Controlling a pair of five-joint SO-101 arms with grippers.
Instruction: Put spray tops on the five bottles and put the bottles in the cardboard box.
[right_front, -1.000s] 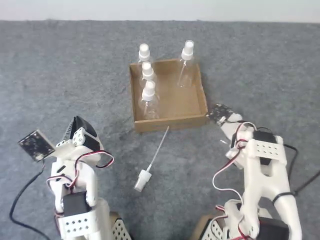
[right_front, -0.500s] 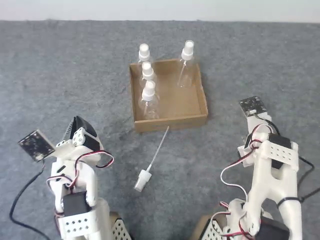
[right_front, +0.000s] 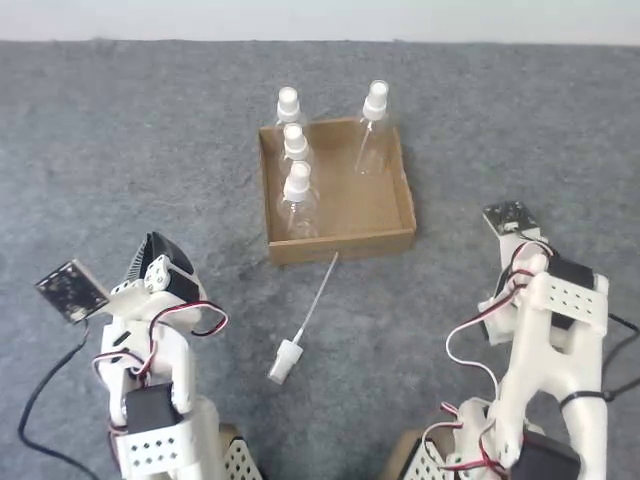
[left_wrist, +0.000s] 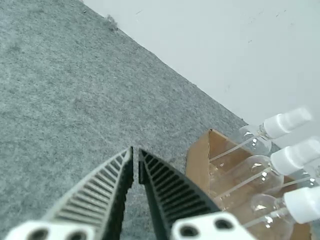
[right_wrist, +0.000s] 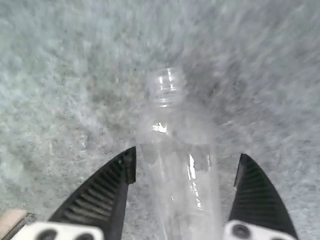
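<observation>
The cardboard box (right_front: 345, 243) stands on the grey carpet and holds several clear bottles (right_front: 298, 195) with white spray tops. A loose spray top (right_front: 286, 359) with its long tube lies on the carpet in front of the box. In the right wrist view, my right gripper (right_wrist: 188, 154) is open, its fingers on either side of a clear uncapped bottle (right_wrist: 172, 120) lying on the carpet. My left gripper (left_wrist: 136, 150) is shut and empty, low at the near left (right_front: 150, 250), pointing forward over the open carpet left of the box (left_wrist: 200, 160).
Grey carpet covers the whole surface, with a pale wall along the far edge. The right arm (right_front: 545, 330) stands to the right of the box, the left arm (right_front: 150, 380) at the near left. Open carpet lies left of the box.
The right arm has swung rightward, away from the box's front right corner, and drawn back a little. The left arm, box and loose spray top have not moved.
</observation>
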